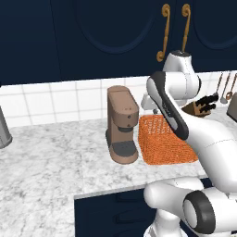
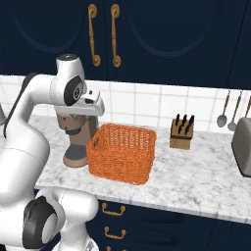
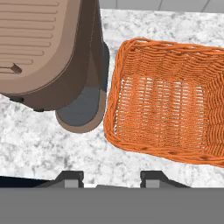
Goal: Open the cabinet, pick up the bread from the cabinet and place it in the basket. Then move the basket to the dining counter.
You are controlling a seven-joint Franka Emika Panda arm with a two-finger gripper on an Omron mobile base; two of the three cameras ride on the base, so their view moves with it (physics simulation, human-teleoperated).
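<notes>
We see the basket (image 2: 122,152) on the marble worktop (image 1: 51,157), just beside the brown coffee machine (image 1: 122,125), with the navy cabinet (image 2: 147,39) closed above it, its two brass handles (image 2: 104,35) side by side. From the left base view the arm covers the basket's right part, so we see only its left half and near rim; from the right base view the whole basket stands clear, and we can see that nothing lies in it. That right view also gives us the knife block (image 2: 182,132) on its own near the wall, the hanging utensils (image 2: 230,112) and a grey toaster (image 2: 242,147) at the edge, while in the left view the block peeps out behind the arm. The hand view looks straight down: the coffee machine's ribbed top at upper left, its drip tray touching or almost touching the basket's left rim, and the basket's open weave with the marble under it. The gripper (image 3: 111,178) shows its two dark tips at the bottom of that view, standing apart with nothing between them, above the worktop's near edge. In the right base view we see the hand level with the coffee machine's top, in front of it
</notes>
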